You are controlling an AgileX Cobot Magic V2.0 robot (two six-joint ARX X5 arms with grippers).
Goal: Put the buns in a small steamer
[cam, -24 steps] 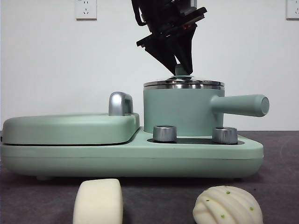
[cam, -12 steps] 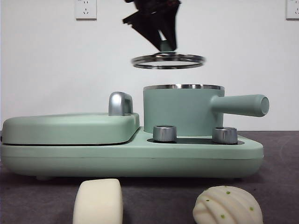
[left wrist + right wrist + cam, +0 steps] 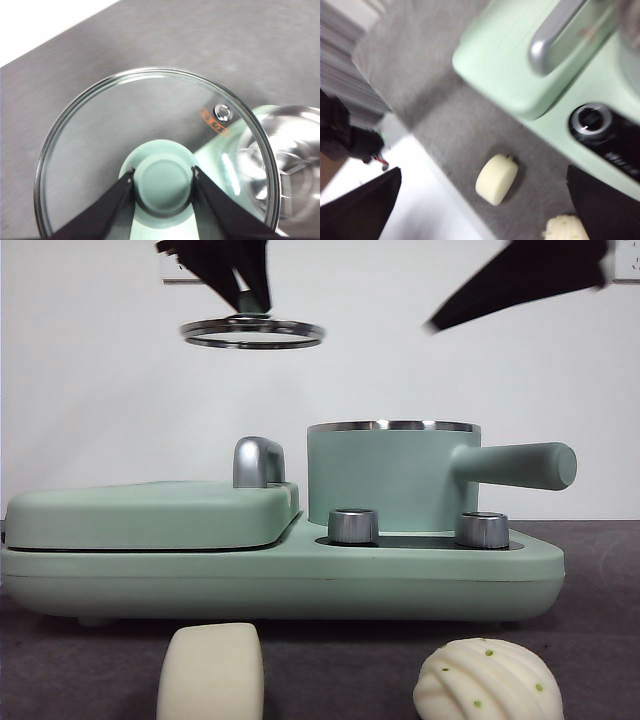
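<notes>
The small steamer (image 3: 390, 480) stands uncovered on the right of the mint-green cooker base, its long handle (image 3: 515, 465) pointing right. High above the griddle, my left gripper (image 3: 247, 298) is shut on the green knob (image 3: 162, 182) of the glass lid (image 3: 252, 332). The smooth cream bun (image 3: 210, 672) and the ridged bun with green dots (image 3: 487, 680) lie on the dark table in front of the cooker. My right gripper (image 3: 470, 305) hangs high at the right, open and blurred. Its wrist view looks down on the smooth bun (image 3: 496, 179) and the ridged bun (image 3: 565, 229).
A flat mint-green griddle cover (image 3: 150, 515) with a chrome handle (image 3: 257, 462) fills the cooker's left half. Two steel knobs (image 3: 352, 525) (image 3: 481, 529) sit in front of the pot. The table's front edge runs close to the buns in the right wrist view.
The left gripper lifted the lid off the steamer and carried it up and to the left. The right arm has come into view at the top right.
</notes>
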